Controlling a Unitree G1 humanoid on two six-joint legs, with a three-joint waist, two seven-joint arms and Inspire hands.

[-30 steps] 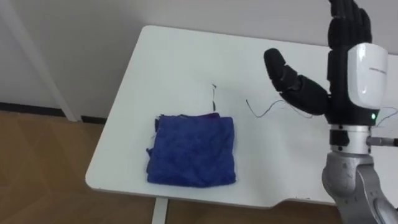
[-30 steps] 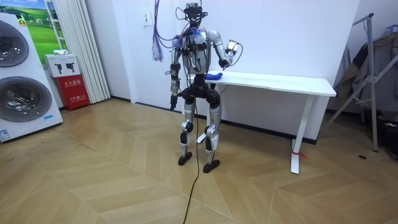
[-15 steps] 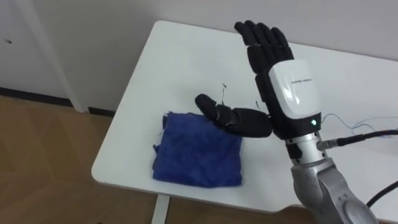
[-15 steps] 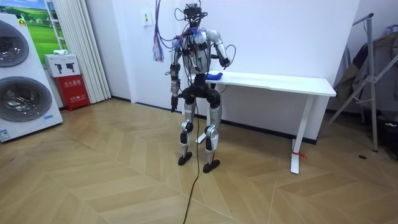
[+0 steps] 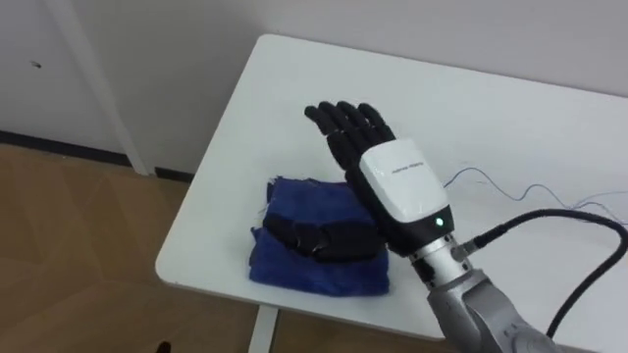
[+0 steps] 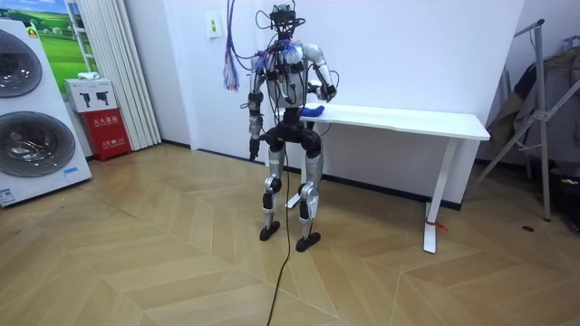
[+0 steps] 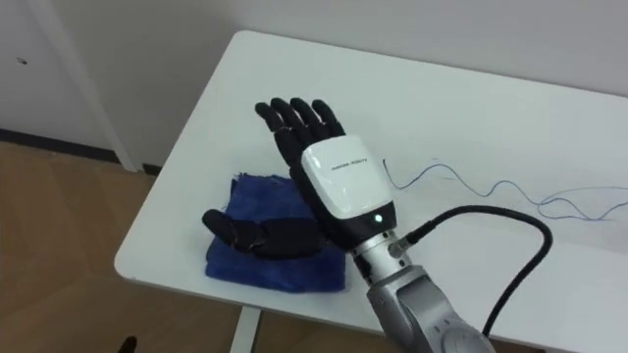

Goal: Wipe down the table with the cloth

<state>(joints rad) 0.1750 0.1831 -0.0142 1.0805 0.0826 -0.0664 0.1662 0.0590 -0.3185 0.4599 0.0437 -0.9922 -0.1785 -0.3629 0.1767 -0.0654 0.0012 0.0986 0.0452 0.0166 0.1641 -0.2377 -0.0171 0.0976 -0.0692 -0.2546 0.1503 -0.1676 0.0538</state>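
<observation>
Blue cloth (image 5: 299,201), folded into a square, lies on the white counter (image 5: 245,127) near its front left corner.

In the left eye view, the right hand (image 5: 392,186) is over the cloth, palm down. Its fingers (image 5: 343,123) are straight and close together, reaching past the cloth's far edge. The thumb stretches out across the blue fabric, and nothing is gripped. Whether the palm touches the cloth cannot be told.

In the room view, the robot stands upright at the counter's end on the room view's left. Its right arm is bent over the cloth, and its left hand (image 6: 253,149) hangs low at its side. Washing machines (image 6: 36,140) stand at the room view's far left.

In the right eye view, a thin blue pen line runs in loops on the counter to the right of the hand, apart from the cloth.
</observation>
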